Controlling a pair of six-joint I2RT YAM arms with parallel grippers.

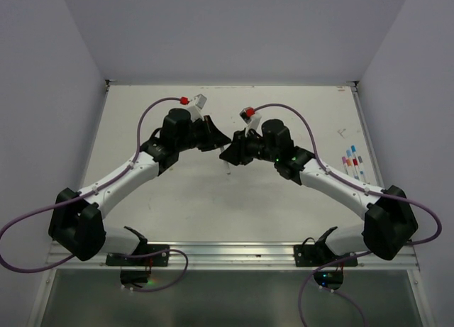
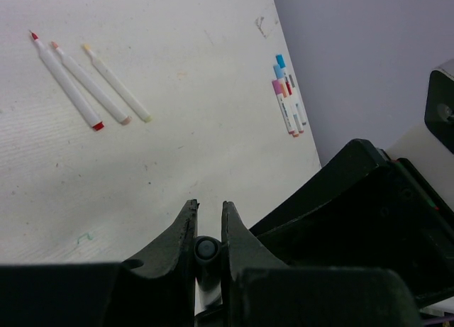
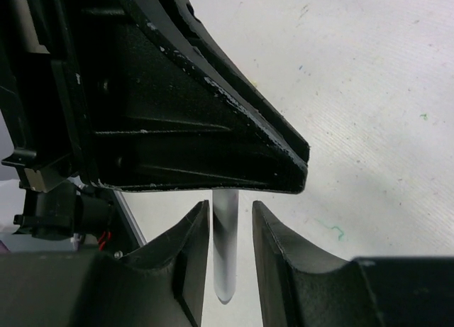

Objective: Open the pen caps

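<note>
left end effector point(image 2: 209, 208) clamped tight on round end of held pen point(image 2: 205, 250), above mid surface point(image 2: 177, 164). right end effector point(image 3: 229, 206) slightly open around its white barrel, grip can't tell. three uncapped pens point(image 2: 92, 86) lie side by side. capped pens point(image 2: 291, 113) with pink/blue pen caps point(image 2: 277, 87) near surface edge.

Three uncapped pens point(image 2: 91, 82) lie at ten o'clock on the bench point(image 2: 177, 164) in the left wrist view. Capped pens point(image 2: 289, 107) at one o'clock number about four, overlapping. One further pen point(image 3: 225, 256) sits between two pincers: left pincer point(image 2: 208, 206), right pincer point(image 3: 229, 206).
</note>
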